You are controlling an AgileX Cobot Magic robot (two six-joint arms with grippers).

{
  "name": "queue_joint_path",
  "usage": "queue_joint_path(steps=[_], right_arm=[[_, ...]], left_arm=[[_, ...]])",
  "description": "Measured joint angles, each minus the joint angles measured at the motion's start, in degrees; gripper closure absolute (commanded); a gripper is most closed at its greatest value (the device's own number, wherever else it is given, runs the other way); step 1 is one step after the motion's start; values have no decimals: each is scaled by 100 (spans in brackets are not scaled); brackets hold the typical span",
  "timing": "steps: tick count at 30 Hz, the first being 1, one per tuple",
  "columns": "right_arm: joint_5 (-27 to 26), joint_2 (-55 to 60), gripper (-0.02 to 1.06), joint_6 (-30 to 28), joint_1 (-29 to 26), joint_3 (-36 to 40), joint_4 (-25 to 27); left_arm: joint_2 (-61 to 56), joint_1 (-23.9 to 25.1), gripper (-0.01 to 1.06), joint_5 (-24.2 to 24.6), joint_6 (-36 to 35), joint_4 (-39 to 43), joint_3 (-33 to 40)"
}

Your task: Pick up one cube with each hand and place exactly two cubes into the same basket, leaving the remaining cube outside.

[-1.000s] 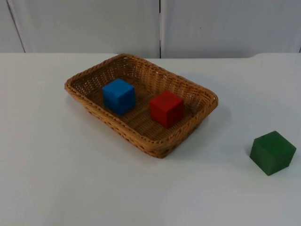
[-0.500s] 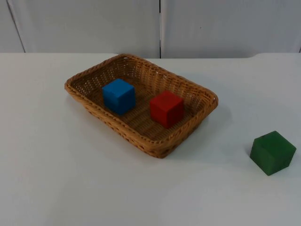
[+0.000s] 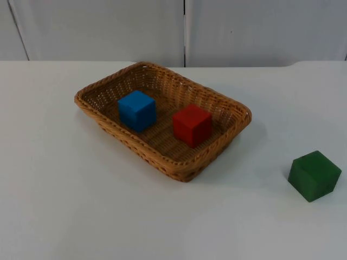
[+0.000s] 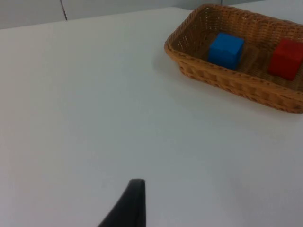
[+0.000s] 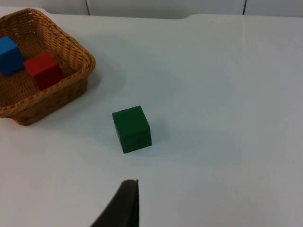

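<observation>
A woven wicker basket (image 3: 227, 142) sits in the middle of the table. Inside it rest a blue cube (image 3: 137, 110) and a red cube (image 3: 192, 125), side by side and a little apart. A green cube (image 3: 314, 175) stands alone on the table to the basket's right, well clear of it. My left gripper (image 4: 130, 208) hangs over bare table, far back from the basket (image 4: 222, 78), with the blue cube (image 4: 226, 50) and red cube (image 4: 285, 57) ahead of it. My right gripper (image 5: 124, 205) waits a short way from the green cube (image 5: 131, 128), holding nothing.
White table top (image 3: 81, 206) spreads wide in front of and to the left of the basket. A grey partition wall (image 3: 184, 27) closes off the table's far edge.
</observation>
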Motion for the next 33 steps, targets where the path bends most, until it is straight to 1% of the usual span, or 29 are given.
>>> queue_joint_path(steps=[23, 28, 29, 33], right_arm=[[0, 0, -1, 0, 0, 0, 0], [0, 0, -1, 0, 0, 0, 0], [0, 0, -1, 0, 0, 0, 0], [0, 0, -1, 0, 0, 0, 0]], left_arm=[[0, 39, 0, 0, 0, 0, 0], [0, 571, 0, 0, 0, 0, 0], [0, 571, 0, 0, 0, 0, 0], [0, 911, 0, 0, 0, 0, 0]])
